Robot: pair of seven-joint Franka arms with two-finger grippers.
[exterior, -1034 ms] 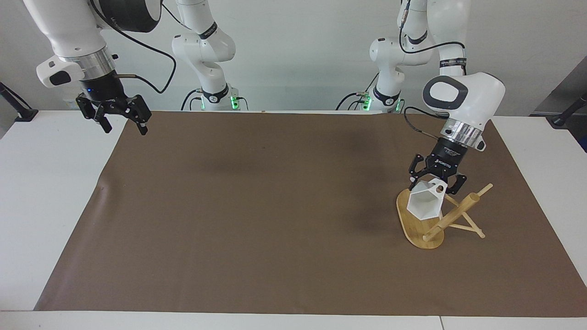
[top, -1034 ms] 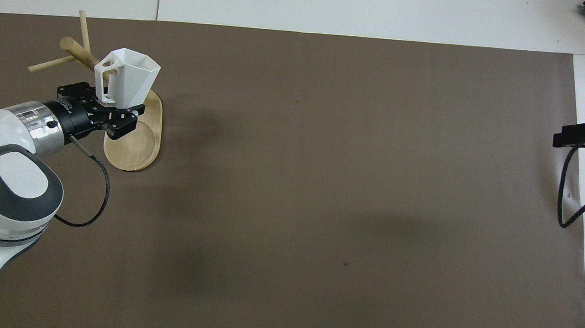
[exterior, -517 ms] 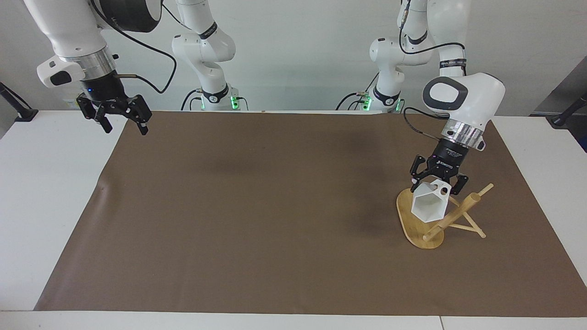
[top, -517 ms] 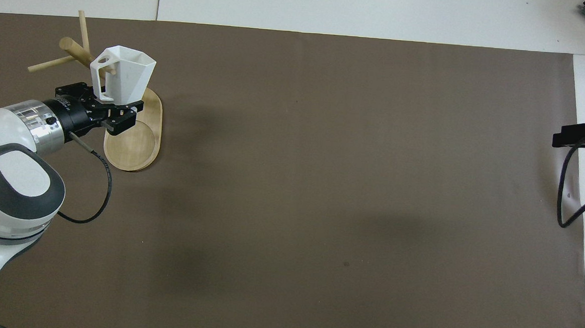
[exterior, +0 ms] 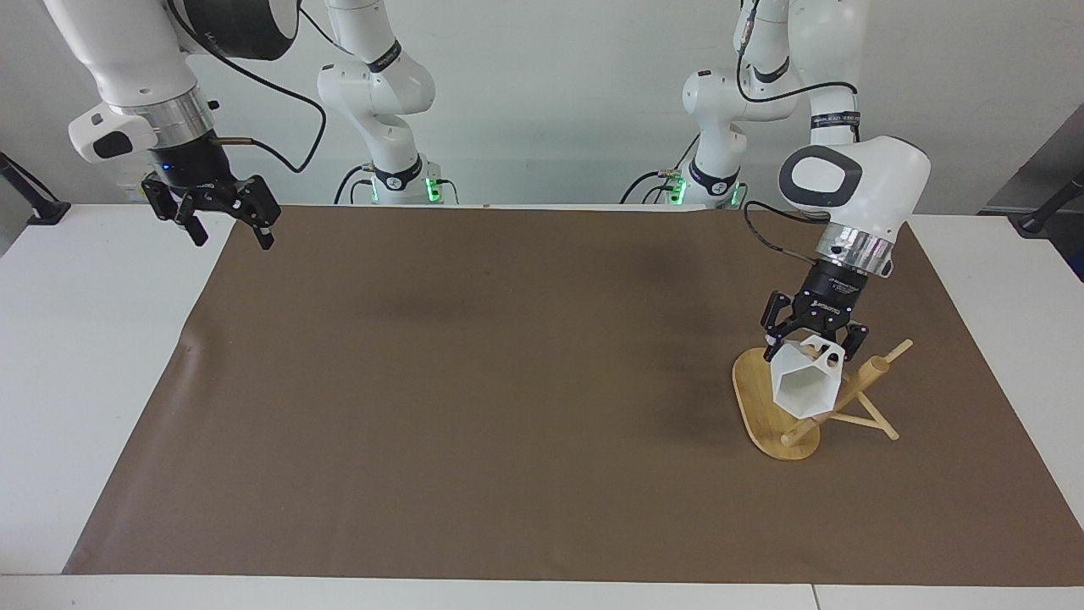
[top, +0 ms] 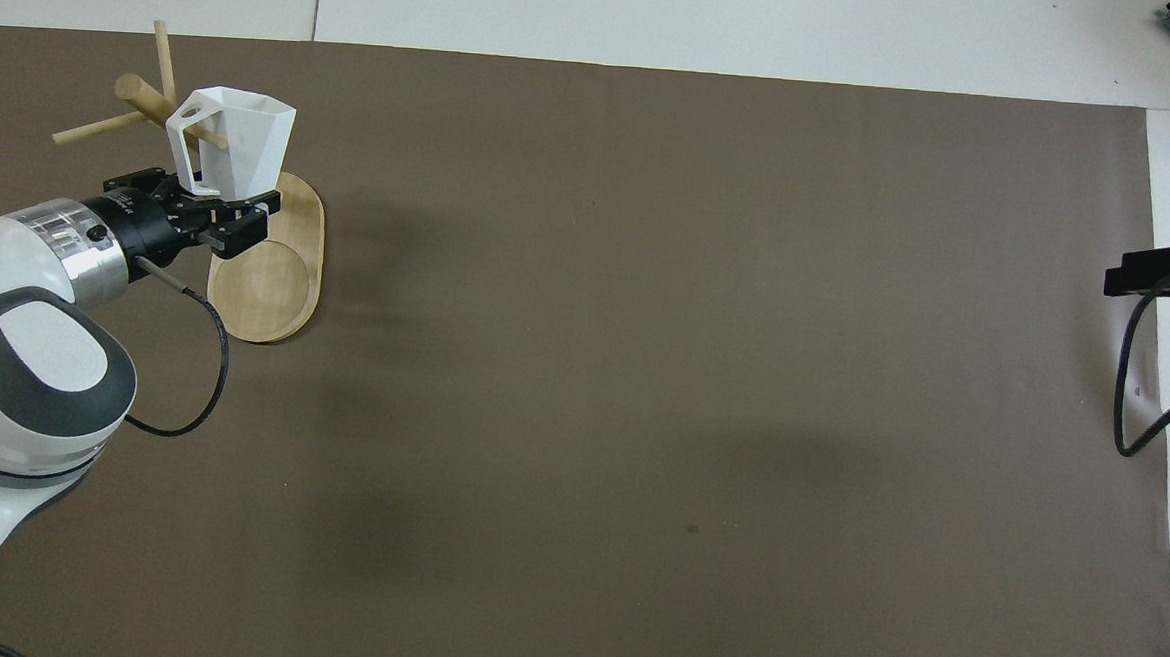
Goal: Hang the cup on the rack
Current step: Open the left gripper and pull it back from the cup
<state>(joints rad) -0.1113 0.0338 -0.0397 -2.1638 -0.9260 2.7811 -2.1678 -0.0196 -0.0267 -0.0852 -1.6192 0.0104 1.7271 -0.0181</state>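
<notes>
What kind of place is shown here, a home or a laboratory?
Probably a robotics laboratory: two arms stand at a white table covered by a brown mat, and the left gripper holds a cup at a rack.

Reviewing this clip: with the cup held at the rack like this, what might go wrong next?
1. The left hand grips the cup near its base, with a peg seemingly through the handle in the overhead view. If the peg is barely seated, releasing may drop the cup onto the rack base.
2. Pushing sideways on a thin peg might tip or shift the light rack.
3. Withdrawing, the hand may snag the cup.
The right hand waits at the table's edge.
</notes>
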